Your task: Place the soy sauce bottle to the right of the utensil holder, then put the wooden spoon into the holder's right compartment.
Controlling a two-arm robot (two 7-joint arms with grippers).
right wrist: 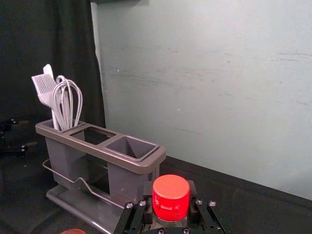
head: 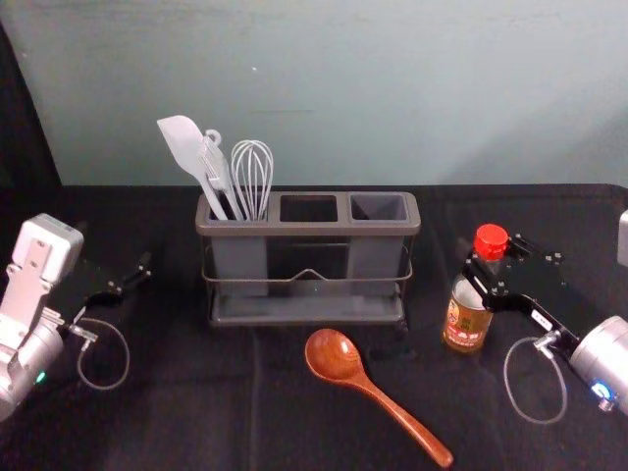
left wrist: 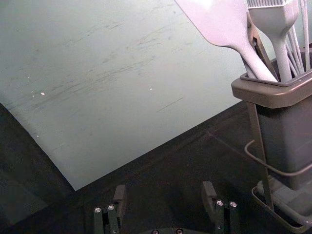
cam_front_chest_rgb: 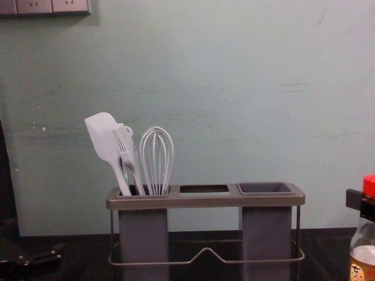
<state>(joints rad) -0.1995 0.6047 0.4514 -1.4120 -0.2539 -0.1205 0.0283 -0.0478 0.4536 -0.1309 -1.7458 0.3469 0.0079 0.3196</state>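
The right gripper (head: 482,276) clasps the soy sauce bottle (head: 466,320), right of the utensil holder (head: 309,230); the left gripper (head: 114,249), jaws parted, is left.

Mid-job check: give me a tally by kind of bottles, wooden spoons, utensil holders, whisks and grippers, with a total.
Bottle: 1, in the right gripper
Wooden spoon: 1
Utensil holder: 1
Whisk: 1
Grippers: 2, the right one and the left gripper
Total: 6
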